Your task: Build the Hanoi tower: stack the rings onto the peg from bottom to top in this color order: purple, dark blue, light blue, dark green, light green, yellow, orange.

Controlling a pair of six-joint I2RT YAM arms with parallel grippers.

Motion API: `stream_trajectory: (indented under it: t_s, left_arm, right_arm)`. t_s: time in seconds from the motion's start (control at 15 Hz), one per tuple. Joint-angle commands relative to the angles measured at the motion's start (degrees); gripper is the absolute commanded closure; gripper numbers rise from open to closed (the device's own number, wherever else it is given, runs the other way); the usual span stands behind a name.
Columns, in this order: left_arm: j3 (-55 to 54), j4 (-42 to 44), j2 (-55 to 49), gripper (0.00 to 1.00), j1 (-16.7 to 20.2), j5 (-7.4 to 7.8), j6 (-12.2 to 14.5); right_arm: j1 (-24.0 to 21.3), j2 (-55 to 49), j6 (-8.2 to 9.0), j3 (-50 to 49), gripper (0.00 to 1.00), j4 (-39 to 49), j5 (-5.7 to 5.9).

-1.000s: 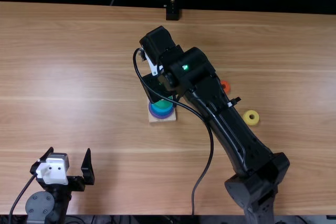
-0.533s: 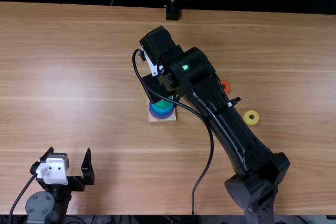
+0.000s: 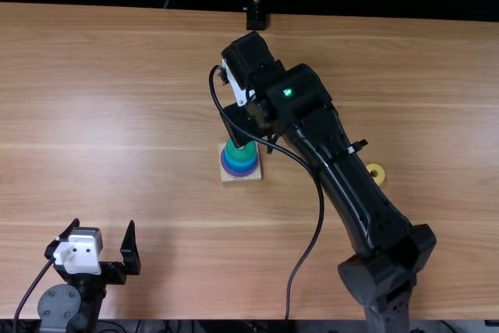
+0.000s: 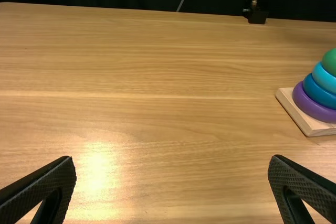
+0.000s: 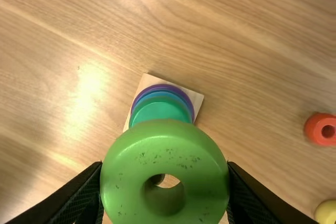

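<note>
Pinching the light green ring [image 5: 165, 148], the right gripper [image 5: 165, 167] hangs above the stacked rings [image 5: 161, 110], nearer than the spread left gripper [image 3: 104, 224] by the near left corner of the desk [image 3: 168, 216].

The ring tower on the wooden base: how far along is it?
Four of seven rings look done, bottom to top: purple ring, dark blue ring, light blue ring, dark green ring. The light green ring is in hand, held up between the right gripper's fingers. After that, the yellow ring and orange ring, both lying on the table, are left.
</note>
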Motion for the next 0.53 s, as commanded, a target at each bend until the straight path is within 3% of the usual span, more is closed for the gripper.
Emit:
stream_trajectory:
  t_s: [0.0,0.47]
  left_arm:
    - [-6.0,-4.53,-0.67,0.0,0.3,0.74,0.91]
    - [-6.0,-4.53,-0.67,0.0,0.3,0.74,0.91]
  right_arm:
    - [-0.41,0.55,-0.53,0.53,1.0,-0.28,0.37]
    - [-0.23,0.46,-0.21,0.53,1.0,-0.49,0.37]
